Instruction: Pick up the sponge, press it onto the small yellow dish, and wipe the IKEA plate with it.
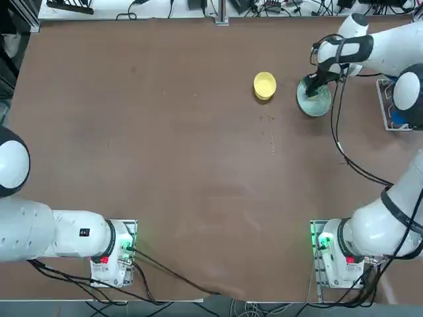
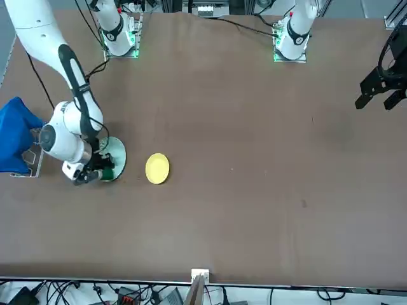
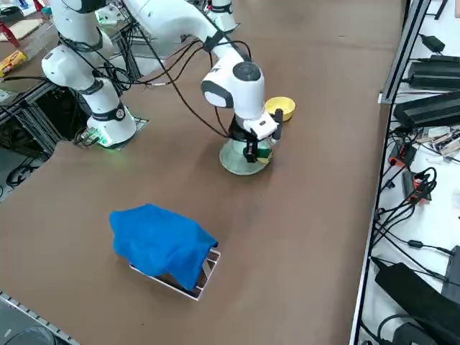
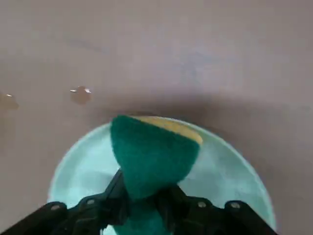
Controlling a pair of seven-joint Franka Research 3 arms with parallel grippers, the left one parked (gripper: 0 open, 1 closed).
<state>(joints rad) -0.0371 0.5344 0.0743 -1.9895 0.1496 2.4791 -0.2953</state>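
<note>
Dark green and yellow sponge (image 4: 152, 154), pinched mid-body in the right tool (image 4: 143, 203) over the mint IKEA plate (image 4: 93, 166), presumably for wiping; yellow dish (image 1: 264, 85) nearby on the counter (image 1: 178, 152).

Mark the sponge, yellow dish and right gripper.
Sponge (image 4: 152, 154): right wrist view, green scouring face.
Yellow dish (image 1: 264, 85): top view, inside of bowl.
Right gripper (image 4: 145, 199): right wrist view, between its fingertips.

no text, label, brand, number or sign can be read anywhere in these views. the dark marking on the white arm is too small to make out.
</note>
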